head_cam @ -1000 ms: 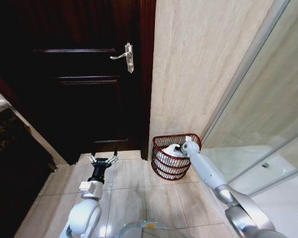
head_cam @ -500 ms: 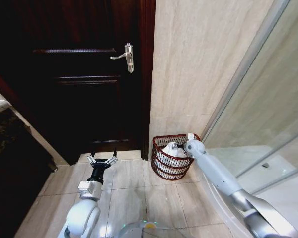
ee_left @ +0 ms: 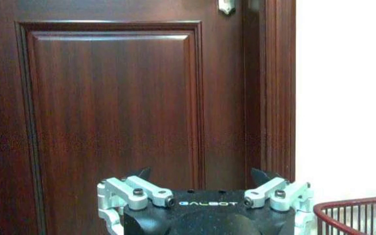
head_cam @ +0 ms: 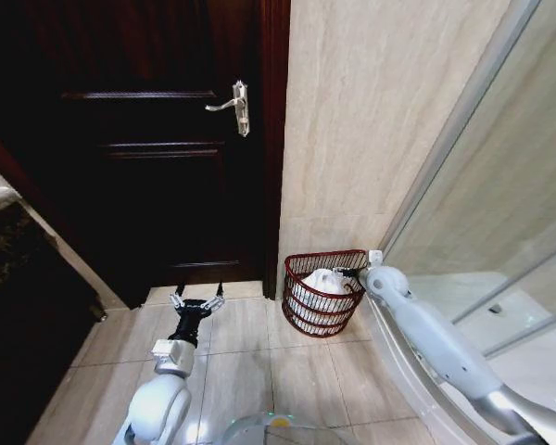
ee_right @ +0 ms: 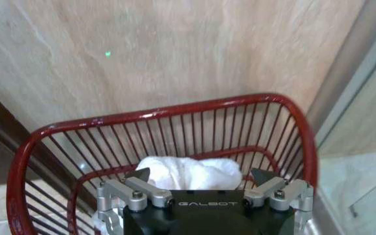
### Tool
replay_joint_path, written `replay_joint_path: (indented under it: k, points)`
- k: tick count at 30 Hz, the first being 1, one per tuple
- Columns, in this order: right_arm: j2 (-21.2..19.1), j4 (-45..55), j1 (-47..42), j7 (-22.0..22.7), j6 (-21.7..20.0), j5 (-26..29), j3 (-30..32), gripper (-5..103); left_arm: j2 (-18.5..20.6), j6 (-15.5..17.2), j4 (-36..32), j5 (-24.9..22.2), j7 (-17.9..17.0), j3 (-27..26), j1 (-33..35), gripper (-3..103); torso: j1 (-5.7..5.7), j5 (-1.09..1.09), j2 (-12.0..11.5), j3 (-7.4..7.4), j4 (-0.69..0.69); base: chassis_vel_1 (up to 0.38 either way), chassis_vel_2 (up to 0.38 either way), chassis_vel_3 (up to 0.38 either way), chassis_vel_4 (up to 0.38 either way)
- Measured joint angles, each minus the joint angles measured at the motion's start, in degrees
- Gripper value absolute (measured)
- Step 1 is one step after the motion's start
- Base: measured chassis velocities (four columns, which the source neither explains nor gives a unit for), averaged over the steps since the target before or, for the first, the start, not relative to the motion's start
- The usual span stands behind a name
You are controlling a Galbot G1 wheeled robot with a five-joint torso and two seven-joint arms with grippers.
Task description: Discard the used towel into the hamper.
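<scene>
Head view: red wire hamper, round and ribbed, on floor tiles against the beige wall; crumpled white towel inside. Right gripper at its rim.

Left wrist view: left gripper, jaws open, empty, facing panelled wooden door.

Right wrist view: right gripper jaws spread, empty, above the towel.

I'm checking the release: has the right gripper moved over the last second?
Yes. The right gripper has drawn back from above the towel toward the robot's right, now at the hamper rim nearest the glass panel, open.
</scene>
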Motion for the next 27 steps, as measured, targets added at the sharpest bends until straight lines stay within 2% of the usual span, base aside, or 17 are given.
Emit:
replay_joint_path:
  k: [4, 6, 7, 9, 10, 11, 12, 14, 15, 17, 18, 19, 21, 23, 25, 26, 27]
  points:
    - [1.10, 5.36, -5.15, 0.07, 1.36, -3.68, 5.05, 100, -0.35, -0.03, -0.12, 0.05, 0.18, 0.14, -0.35, 100, 0.00, 0.00, 0.00, 0.00, 0.00, 0.000, 0.000, 0.000, 0.000]
    - [2.32, 10.06, -10.05, -0.44, 5.13, -9.20, 7.75, 100, -0.74, 0.08, -0.12, 0.23, 0.70, 0.25, -0.67, 100, 0.00, 0.00, 0.00, 0.00, 0.01, 0.000, 0.000, 0.000, 0.000]
    - [2.32, 10.06, -10.05, -0.44, 5.13, -9.20, 7.75, 100, -0.74, 0.08, -0.12, 0.23, 0.70, 0.25, -0.67, 100, 0.00, 0.00, 0.00, 0.00, 0.01, 0.000, 0.000, 0.000, 0.000]
    - [3.98, 14.36, -16.68, -3.80, 11.08, -20.52, 11.12, 100, -1.02, 0.21, 0.14, 0.42, 1.81, 0.66, -1.11, 100, 0.00, 0.00, 0.00, 0.01, 0.00, 0.000, 0.000, 0.000, 0.000]
    - [4.83, 15.63, -19.34, -5.70, 13.66, -24.50, 12.91, 100, -1.14, 0.24, 0.15, 0.45, 2.33, 0.70, -1.21, 100, 0.00, -0.01, 0.00, 0.00, 0.00, 0.000, 0.000, 0.000, 0.000]
    - [4.83, 15.63, -19.34, -5.70, 13.66, -24.50, 12.91, 100, -1.14, 0.24, 0.15, 0.45, 2.33, 0.70, -1.21, 100, 0.00, -0.01, 0.00, 0.00, 0.00, 0.000, 0.000, 0.000, 0.000]
    - [6.02, 16.69, -22.46, -8.07, 16.76, -28.25, 15.20, 100, -1.26, 0.25, 0.14, 0.46, 2.84, 0.68, -1.28, 100, 0.00, -0.01, 0.00, 0.00, 0.01, 0.000, 0.000, 0.000, 0.000]
    - [8.50, 17.39, -28.75, -13.45, 26.07, -37.29, 18.91, 100, -1.50, 0.31, -0.03, 0.42, 4.05, 0.31, -1.33, 100, 0.00, 0.00, 0.00, 0.00, -0.03, 0.000, 0.000, 0.000, 0.000]
    - [8.50, 17.39, -28.75, -13.45, 26.07, -37.29, 18.91, 100, -1.50, 0.31, -0.03, 0.42, 4.05, 0.31, -1.33, 100, 0.00, 0.00, 0.00, 0.00, -0.03, 0.000, 0.000, 0.000, 0.000]
    - [10.96, 17.04, -34.31, -18.45, 36.24, -48.27, 21.89, 100, -1.82, 0.31, -0.19, -0.13, 4.90, -0.59, -1.39, 100, 0.00, 0.00, 0.00, 0.00, -0.02, 0.000, 0.000, 0.000, 0.000]
    - [12.23, 17.06, -35.95, -20.18, 39.05, -51.31, 23.12, 100, -1.99, 0.30, -0.19, -0.37, 5.17, -0.98, -1.42, 100, 0.00, 0.00, 0.00, 0.00, -0.02, 0.000, 0.000, 0.000, 0.000]
    - [12.23, 17.06, -35.95, -20.18, 39.05, -51.31, 23.12, 100, -1.99, 0.30, -0.19, -0.37, 5.17, -0.98, -1.42, 100, 0.00, 0.00, 0.00, 0.00, -0.02, 0.000, 0.000, 0.000, 0.000]
    - [15.76, 18.31, -39.28, -22.26, 43.01, -55.48, 25.18, 100, -2.43, 0.34, -0.19, -0.70, 6.03, -2.02, -1.43, 100, 0.00, -0.01, 0.00, 0.00, 0.00, 0.000, 0.000, 0.000, 0.000]
    - [17.11, 18.86, -40.24, -22.54, 43.57, -56.52, 25.77, 100, -2.50, 0.50, -0.20, -0.71, 6.49, -2.39, -1.37, 100, 0.00, -0.02, 0.00, 0.00, 0.01, 0.000, 0.000, 0.000, 0.000]
    - [22.45, 20.14, -43.28, -24.89, 45.78, -61.66, 28.19, 100, -2.64, 1.11, -0.78, -0.70, 8.45, -3.65, -1.00, 100, 0.00, 0.00, 0.00, 0.00, 0.00, 0.000, 0.000, 0.000, 0.000]
    - [24.16, 20.28, -44.21, -26.19, 47.20, -63.79, 29.25, 100, -2.67, 1.30, -1.09, -0.69, 9.08, -4.03, -0.76, 100, 0.00, -0.01, 0.00, 0.00, 0.00, 0.000, 0.000, 0.000, 0.000]
    - [24.16, 20.28, -44.21, -26.19, 47.20, -63.79, 29.25, 100, -2.67, 1.30, -1.09, -0.69, 9.08, -4.03, -0.76, 100, 0.00, -0.01, 0.00, 0.00, 0.00, 0.000, 0.000, 0.000, 0.000]
